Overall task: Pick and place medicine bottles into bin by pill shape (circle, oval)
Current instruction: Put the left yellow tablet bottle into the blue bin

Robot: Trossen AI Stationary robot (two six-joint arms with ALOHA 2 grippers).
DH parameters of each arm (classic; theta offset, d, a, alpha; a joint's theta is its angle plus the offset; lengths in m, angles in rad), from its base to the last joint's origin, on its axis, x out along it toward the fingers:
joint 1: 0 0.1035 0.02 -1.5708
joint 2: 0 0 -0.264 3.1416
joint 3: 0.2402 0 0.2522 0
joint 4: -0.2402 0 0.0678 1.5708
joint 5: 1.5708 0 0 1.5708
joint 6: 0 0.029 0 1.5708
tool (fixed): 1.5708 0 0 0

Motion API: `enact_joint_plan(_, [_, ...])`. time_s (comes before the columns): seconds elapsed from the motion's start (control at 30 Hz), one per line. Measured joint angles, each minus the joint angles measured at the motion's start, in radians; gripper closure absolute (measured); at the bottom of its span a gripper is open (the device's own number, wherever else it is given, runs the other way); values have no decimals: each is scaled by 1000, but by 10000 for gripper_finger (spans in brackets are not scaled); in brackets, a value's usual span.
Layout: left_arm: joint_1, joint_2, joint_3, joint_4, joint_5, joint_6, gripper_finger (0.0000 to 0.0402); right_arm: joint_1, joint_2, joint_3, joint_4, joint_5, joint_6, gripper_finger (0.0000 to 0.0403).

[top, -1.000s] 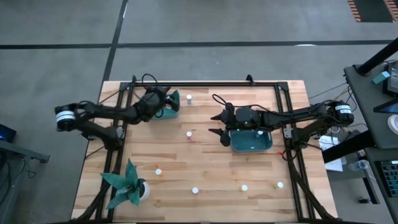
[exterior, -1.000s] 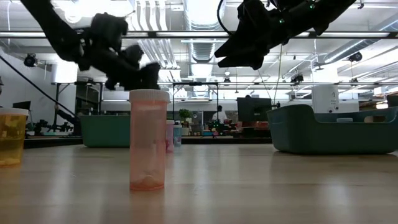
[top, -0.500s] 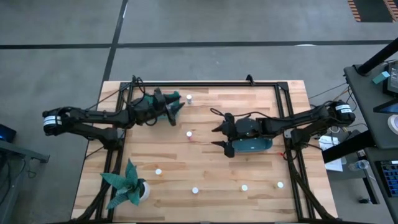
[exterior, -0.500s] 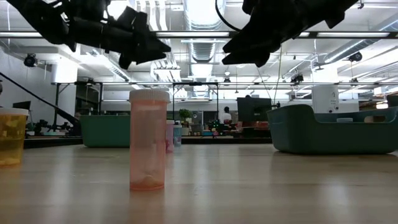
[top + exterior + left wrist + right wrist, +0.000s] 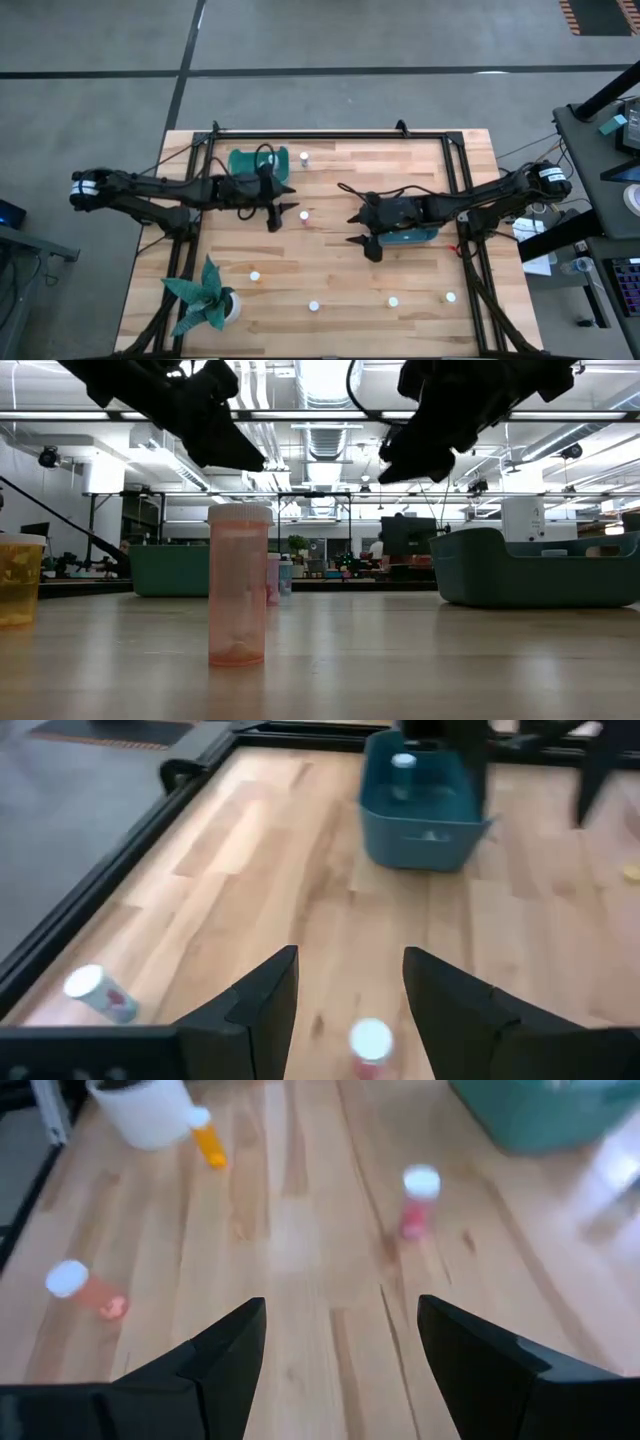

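Small white-capped medicine bottles stand scattered on the wooden table: one mid-table (image 5: pixel 304 215), one at the far edge (image 5: pixel 304 157), several near the front (image 5: pixel 314 306). My left gripper (image 5: pixel 288 207) hangs open just left of the mid-table bottle (image 5: pixel 372 1045), which shows low between its fingers, untouched. My right gripper (image 5: pixel 348 213) hangs open to that bottle's right (image 5: pixel 420 1190), above the table. Two teal bins rest on the table, one far left (image 5: pixel 245 162) and one under my right arm (image 5: pixel 410 235).
A teal paper plant in a white pot (image 5: pixel 207 300) stands at the near left corner. A black frame (image 5: pixel 330 137) runs around the table. In the left wrist view the right bin (image 5: pixel 420 815) holds a bottle (image 5: pixel 403 762). An orange bottle (image 5: pixel 207 1138) stands by the pot.
My left gripper has swung from above the far left bin toward the table's middle and near side, tipping from pointing down to a slant, ending beside the mid-table bottle. My right gripper has drifted a little toward the near edge. Both stay open.
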Motion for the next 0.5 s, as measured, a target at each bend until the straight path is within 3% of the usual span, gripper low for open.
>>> enact_joint_plan(0.27, [-37,0,0,-6,-23,1,235,14,0,88,-326,-10,235,152])
enact_joint_plan(0.5, [-37,0,6,3,-72,36,235,87,4,218,-550,-93,477,152])
